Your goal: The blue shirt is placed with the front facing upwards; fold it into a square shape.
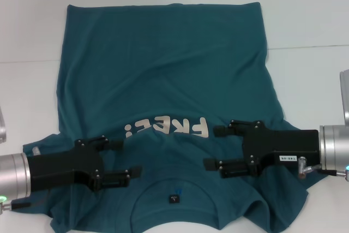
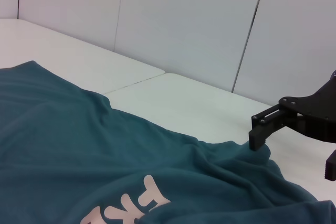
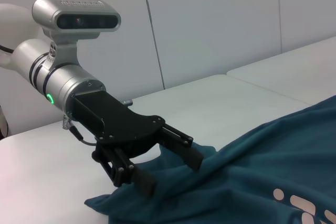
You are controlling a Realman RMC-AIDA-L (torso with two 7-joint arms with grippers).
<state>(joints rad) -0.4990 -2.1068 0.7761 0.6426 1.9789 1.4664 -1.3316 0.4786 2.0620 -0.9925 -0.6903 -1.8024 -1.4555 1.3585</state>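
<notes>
The blue shirt [image 1: 163,75] lies front up on the white table, with its neck [image 1: 173,196] nearest me and the pale "FREE!" lettering [image 1: 169,127] upside down. My left gripper [image 1: 124,158] is open over the shirt's shoulder, left of the neck. From the right wrist view the left gripper [image 3: 172,172] shows its fingers spread above a bunched sleeve edge. My right gripper [image 1: 214,147] is open over the other shoulder, just below the lettering. It also shows as the right gripper [image 2: 293,150] in the left wrist view, beyond the shirt [image 2: 79,150].
The white table [image 1: 311,15] has bare surface around the hem and on both sides. A seam in the tabletop [image 1: 305,46] runs across behind the shirt. My right arm's grey wrist camera shows at the right edge. Pale wall panels [image 2: 210,19] rise behind the table.
</notes>
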